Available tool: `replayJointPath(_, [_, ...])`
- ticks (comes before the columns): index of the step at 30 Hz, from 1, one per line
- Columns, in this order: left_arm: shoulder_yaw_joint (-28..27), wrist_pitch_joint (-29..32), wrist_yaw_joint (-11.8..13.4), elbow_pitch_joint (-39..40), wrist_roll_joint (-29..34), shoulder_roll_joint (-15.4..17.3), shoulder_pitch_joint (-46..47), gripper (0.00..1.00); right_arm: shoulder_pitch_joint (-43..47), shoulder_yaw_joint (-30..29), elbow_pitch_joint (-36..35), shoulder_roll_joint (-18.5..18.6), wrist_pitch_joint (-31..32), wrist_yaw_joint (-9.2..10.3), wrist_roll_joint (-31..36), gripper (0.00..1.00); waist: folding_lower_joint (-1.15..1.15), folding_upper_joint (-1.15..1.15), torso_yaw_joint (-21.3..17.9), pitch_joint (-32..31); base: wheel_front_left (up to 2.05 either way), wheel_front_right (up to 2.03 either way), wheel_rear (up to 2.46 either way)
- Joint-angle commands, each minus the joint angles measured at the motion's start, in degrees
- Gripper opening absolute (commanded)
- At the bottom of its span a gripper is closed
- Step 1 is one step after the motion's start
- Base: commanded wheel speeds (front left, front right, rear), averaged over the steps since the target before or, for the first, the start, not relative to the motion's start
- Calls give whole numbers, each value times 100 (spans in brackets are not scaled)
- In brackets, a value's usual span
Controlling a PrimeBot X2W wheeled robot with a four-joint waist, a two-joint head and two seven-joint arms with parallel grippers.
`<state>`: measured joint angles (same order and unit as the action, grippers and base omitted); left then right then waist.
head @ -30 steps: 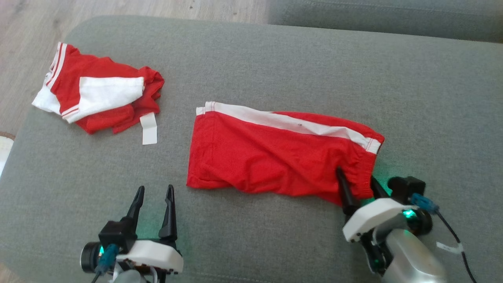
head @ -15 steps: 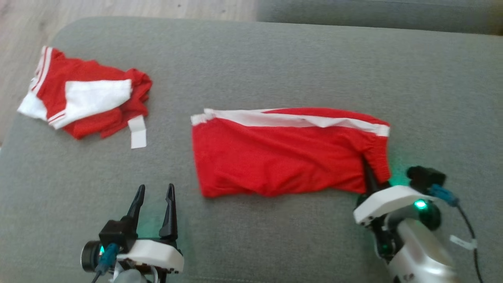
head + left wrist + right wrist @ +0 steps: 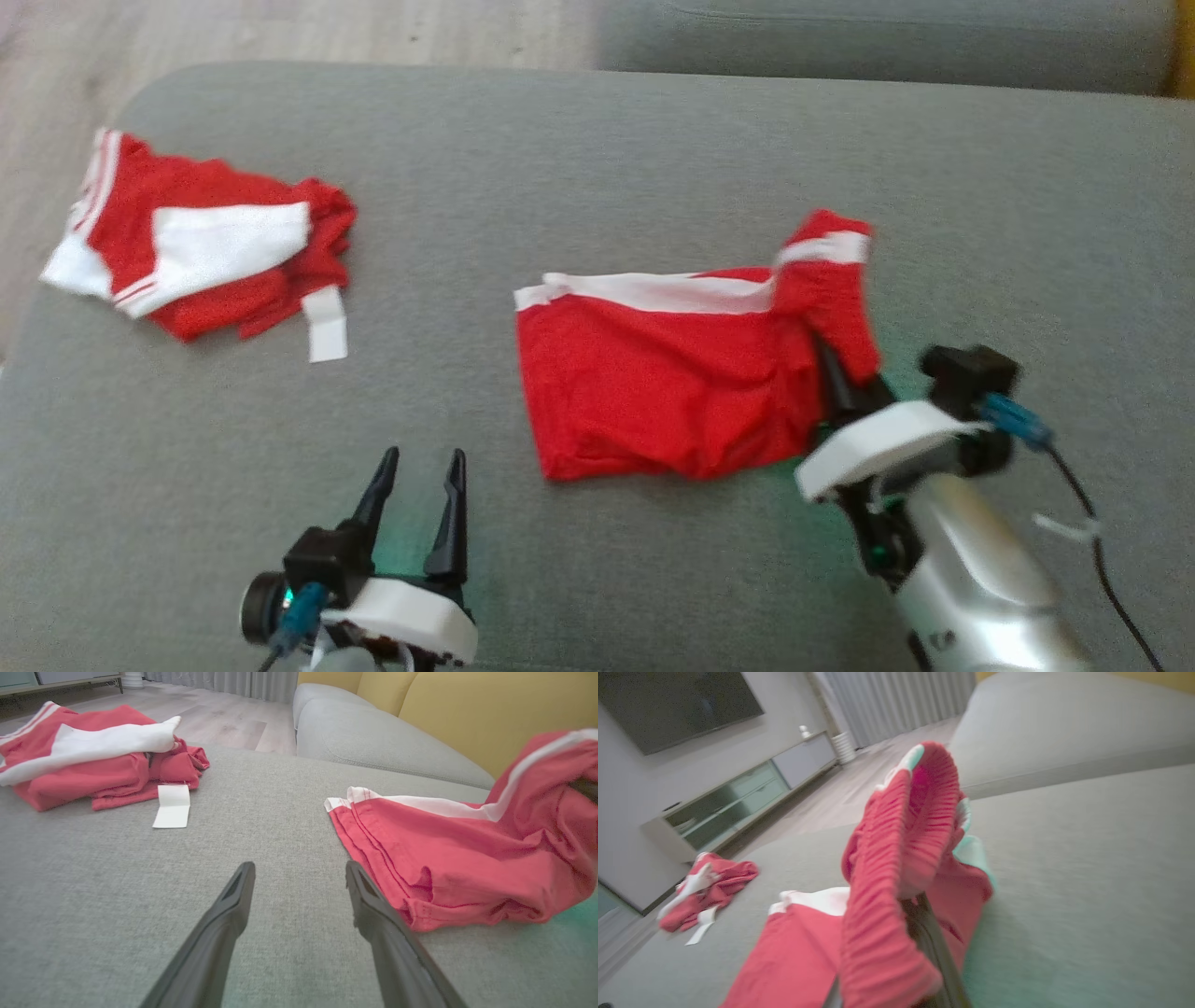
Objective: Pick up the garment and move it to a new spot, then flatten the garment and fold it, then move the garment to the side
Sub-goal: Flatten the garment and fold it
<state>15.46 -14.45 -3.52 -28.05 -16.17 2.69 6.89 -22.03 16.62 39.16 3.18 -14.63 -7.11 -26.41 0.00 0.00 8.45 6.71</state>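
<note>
Garment (image 3: 672,392) end now lifted, pinched in shut-tight right gripper (image 3: 834,378). Long way runs left-right on sofa seat (image 3: 597,168). Left gripper (image 3: 424,457) open & nearer free end.

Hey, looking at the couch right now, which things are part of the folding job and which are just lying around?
Part of the job:
- red shorts, waistband end lifted off the cushion
- right gripper, shut on the red shorts
- left gripper, open, near the shorts' other end

Just lying about:
- crumpled red and white garment, far left
- white label at its edge
</note>
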Motion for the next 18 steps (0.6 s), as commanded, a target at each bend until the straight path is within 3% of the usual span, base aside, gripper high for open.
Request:
replayJointPath(1, [-70, -55, 31, 103, -28, 19, 213, 100, -340, 433, -214, -30, -35, -37, -66, 0, 0, 0, 275, -21, 0, 0, 0])
replayJointPath(7, [131, -55, 88, 110, -109, 19, 191, 100, -727, 1458, 65, -30, 91, -37, -238, 0, 0, 0, 951, 22, 0, 0, 0])
replayJointPath(8, [148, -55, 96, 106, -115, 19, 188, 100, -777, 1614, 153, -30, 141, -37, -252, 30, 0, 0, 1034, 31, 0, 0, 0])
replayJointPath(9, [163, -55, 102, 99, -122, 19, 187, 100, -815, 1765, 211, -30, 166, -37, -299, 90, 0, 0, 1107, 41, 0, 0, 0])
replayJointPath(10, [174, -55, 103, 95, -128, 19, 186, 100, -844, 1896, 243, -30, 160, -37, -371, 100, 0, 0, 1160, 47, 0, 0, 0])
replayJointPath(14, [110, -55, 151, 113, -136, 19, 168, 100, -924, 2243, 283, -30, 70, -37, -518, 100, 0, 0, 1105, 44, 0, 0, 0])
replayJointPath(18, [-34, -55, 181, 208, -75, 19, 186, 100, -853, 2107, 246, -30, -22, -37, -497, 100, 0, 0, 768, 10, 0, 0, 0])
